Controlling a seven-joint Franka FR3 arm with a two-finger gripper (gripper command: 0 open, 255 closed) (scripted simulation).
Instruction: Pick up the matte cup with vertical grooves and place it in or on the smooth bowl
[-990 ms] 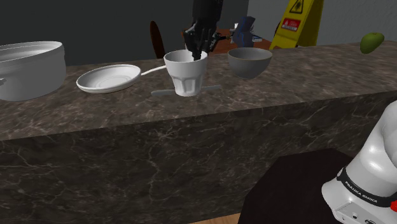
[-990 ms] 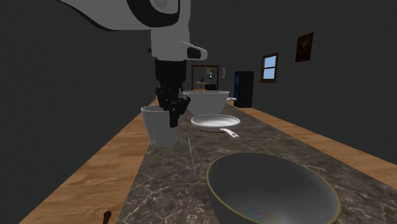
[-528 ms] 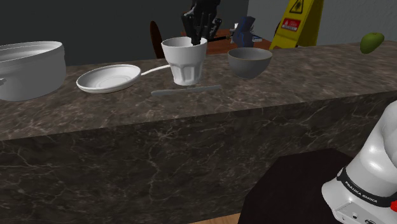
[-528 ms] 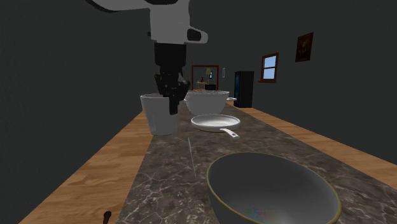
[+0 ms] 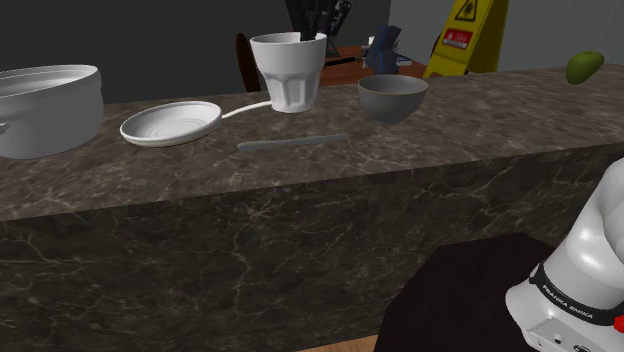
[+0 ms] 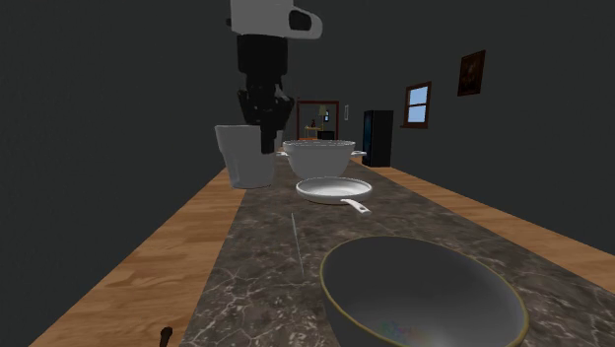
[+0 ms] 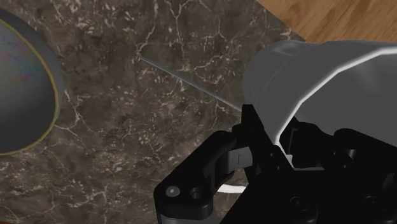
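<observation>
One cup [image 5: 288,72] aloft, wall pinched in the gripper [image 6: 264,138] — one bowl [image 5: 393,100], one pan [image 5: 170,122].

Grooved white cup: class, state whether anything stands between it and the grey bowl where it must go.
Nothing visible does. The gripper holds the cup above the counter; the bowl sits just to the shoulder view's right of it. The thin utensil lies flat below, and the pan is on the cup's other side.

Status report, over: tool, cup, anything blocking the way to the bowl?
Tool shut on white grooved cup at its rim. Cup off the counter, not yet over grey bowl. Nothing between them.
</observation>
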